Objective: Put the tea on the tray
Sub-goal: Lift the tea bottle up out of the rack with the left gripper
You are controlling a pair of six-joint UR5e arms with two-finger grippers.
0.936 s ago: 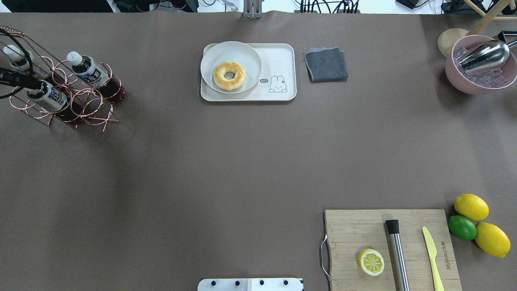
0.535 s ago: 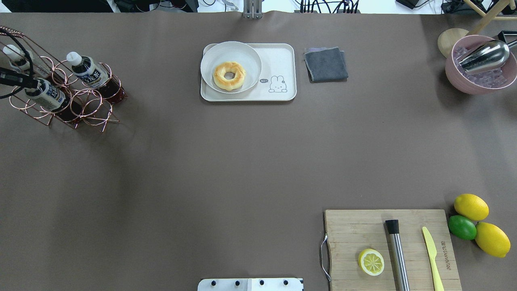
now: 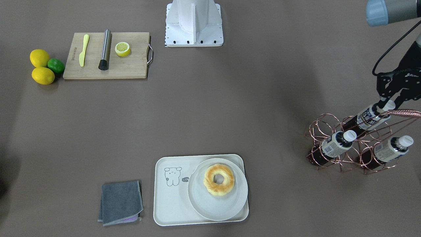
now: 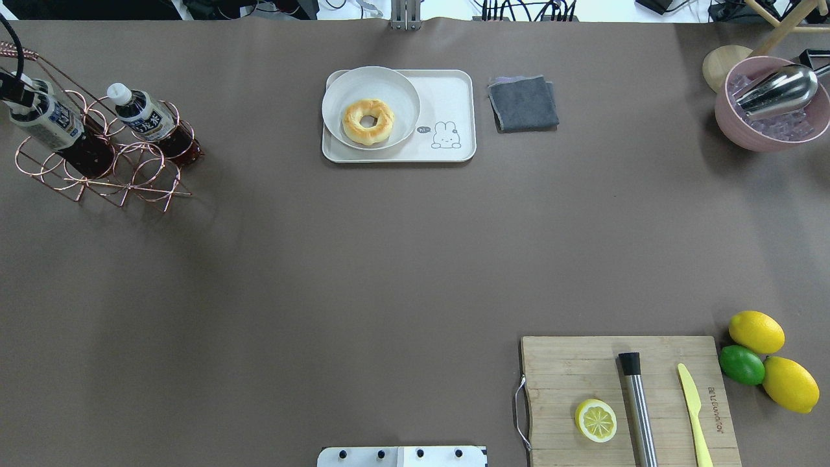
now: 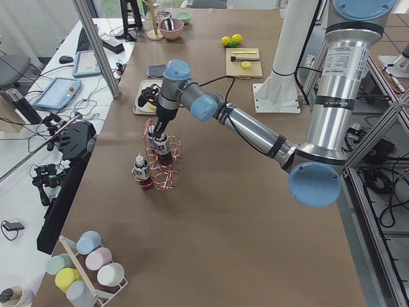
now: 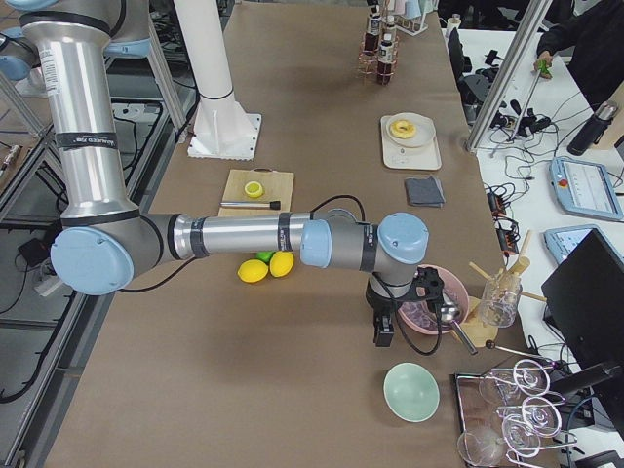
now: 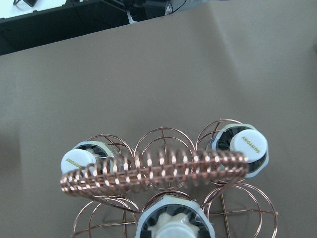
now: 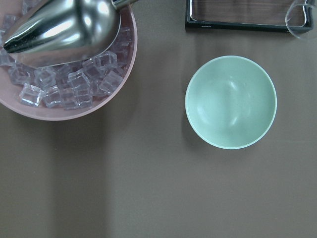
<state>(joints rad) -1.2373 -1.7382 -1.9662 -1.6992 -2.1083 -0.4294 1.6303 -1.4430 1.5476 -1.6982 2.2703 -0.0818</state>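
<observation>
My left gripper [image 3: 389, 102] is shut on the white cap of a tea bottle [image 3: 369, 118] that is tilted and partly raised out of a copper wire rack [image 3: 329, 158]. In the overhead view this bottle [image 4: 48, 123] sits at the far left under the gripper [image 4: 14, 96]. Two alike bottles [image 3: 335, 143] [image 3: 389, 148] stay in the rack. The cream tray [image 4: 447, 97] with a cartoon drawing lies at the table's far middle, well to the right of the rack. My right gripper [image 6: 383, 331] shows only in the exterior right view; it is open.
A round white plate [image 4: 395, 84] with a doughnut [image 4: 367, 120] fills the tray's left part. A grey cloth [image 4: 522, 102] lies beside the tray. A pink ice bowl [image 4: 765, 139] stands far right. A cutting board [image 4: 570, 363] and lemons [image 4: 756, 331] are near right.
My left gripper has moved up and away with the tea bottle, drawing it further out of the rack. Nothing else has moved.
</observation>
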